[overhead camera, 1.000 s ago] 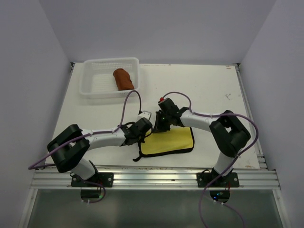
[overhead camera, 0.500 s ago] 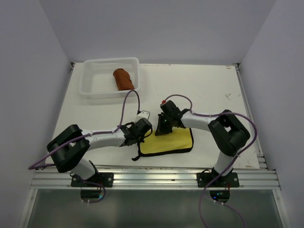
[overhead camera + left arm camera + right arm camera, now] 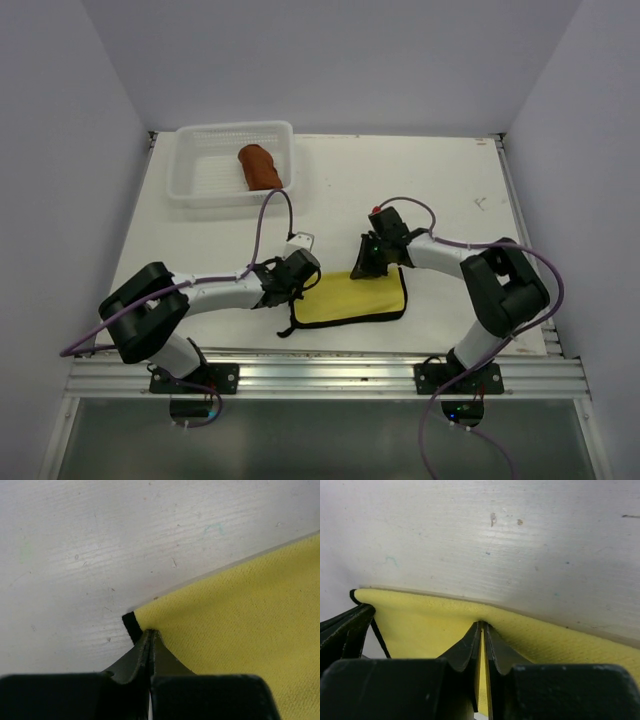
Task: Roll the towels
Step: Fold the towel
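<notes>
Top external view: the yellow towel lies spread near the front edge of the table, between the two arms. The left gripper is at its far left corner, and the right gripper is on its far edge, further right. In the left wrist view the left fingers are pressed together, their tips pinching the towel's corner just beside the dark hem. In the right wrist view the right fingers stand nearly together with a sliver of yellow cloth between them, pinching the far edge. That edge is raised slightly off the table, with a shadow under it. The brown towel lies rolled up in the white basket at the table's far left corner, well apart from the arms.
</notes>
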You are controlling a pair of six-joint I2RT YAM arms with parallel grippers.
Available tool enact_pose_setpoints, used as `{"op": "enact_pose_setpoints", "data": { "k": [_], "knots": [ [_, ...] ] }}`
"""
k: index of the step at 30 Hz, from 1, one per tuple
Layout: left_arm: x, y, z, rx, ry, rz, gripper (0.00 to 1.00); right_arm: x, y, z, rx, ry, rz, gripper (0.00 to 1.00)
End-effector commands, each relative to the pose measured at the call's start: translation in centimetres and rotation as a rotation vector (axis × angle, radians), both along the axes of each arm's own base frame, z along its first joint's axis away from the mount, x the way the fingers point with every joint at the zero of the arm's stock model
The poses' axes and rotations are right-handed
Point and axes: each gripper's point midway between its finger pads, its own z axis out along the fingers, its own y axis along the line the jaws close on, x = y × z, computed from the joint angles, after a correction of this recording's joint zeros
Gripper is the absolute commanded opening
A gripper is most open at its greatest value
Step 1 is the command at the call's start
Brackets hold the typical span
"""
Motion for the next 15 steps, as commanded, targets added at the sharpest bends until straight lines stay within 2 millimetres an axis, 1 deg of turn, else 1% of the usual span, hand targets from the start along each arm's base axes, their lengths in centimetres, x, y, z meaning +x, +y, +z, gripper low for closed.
{"op": "enact_pose_setpoints", "data": {
  "k": [1,8,9,11,15],
  "knots": [
    [-1.2,3.3,-2.2,0.126,0.049,0.042,0.0,0.0,-1.5,0.5,-0.043,-0.035,0.014,0.11],
    [-1.1,3.8,-2.3,0.149,0.045,0.051,0.0,-0.4,-3.5,0.0,-0.063,-0.03,-0.012,0.15],
    [-1.1,3.7,-2.3,0.147,0.045,0.051,0.0,-0.8,-4.0,-0.4,-0.068,-0.017,-0.018,0.15],
    [-1.1,3.7,-2.3,0.146,0.046,0.052,0.0,-0.8,-4.8,-0.6,-0.061,-0.016,-0.04,0.16],
    [-1.0,3.9,-2.4,0.154,0.049,0.055,0.0,-0.6,-5.9,-0.4,-0.053,-0.017,-0.061,0.2]
  ]
}}
